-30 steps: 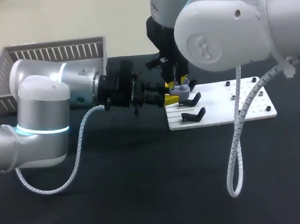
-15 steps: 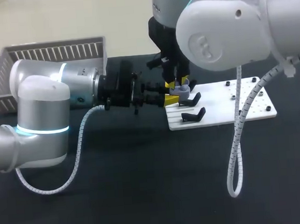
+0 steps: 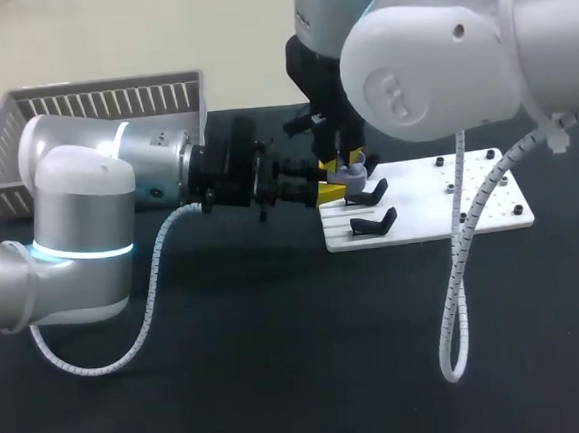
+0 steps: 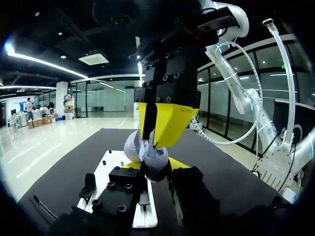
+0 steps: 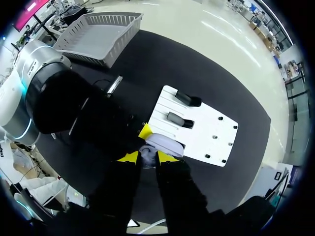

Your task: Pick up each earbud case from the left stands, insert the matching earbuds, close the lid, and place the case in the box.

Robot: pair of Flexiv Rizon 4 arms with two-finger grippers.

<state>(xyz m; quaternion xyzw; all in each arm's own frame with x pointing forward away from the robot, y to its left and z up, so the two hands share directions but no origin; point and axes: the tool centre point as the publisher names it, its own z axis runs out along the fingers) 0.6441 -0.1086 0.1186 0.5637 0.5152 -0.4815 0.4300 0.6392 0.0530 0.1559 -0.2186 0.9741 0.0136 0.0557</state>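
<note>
Our left gripper [image 3: 330, 191] is clamped on the lavender earbud case [image 3: 351, 177] from two sides, holding it at the left edge of the white board [image 3: 469, 207], close to two black stands [image 3: 373, 222]. The case sits mouth-up with its lid [image 4: 132, 147] swung open to one side; its long axis we cannot make out. Our right gripper [image 3: 343, 160] hangs straight above, tips at the opening (whether it pinches anything we cannot tell). The head view hides the opening behind that gripper. The left wrist view shows the lid and both yellow tips flanking the body, and the right wrist view shows most of the board's face from above.
</note>
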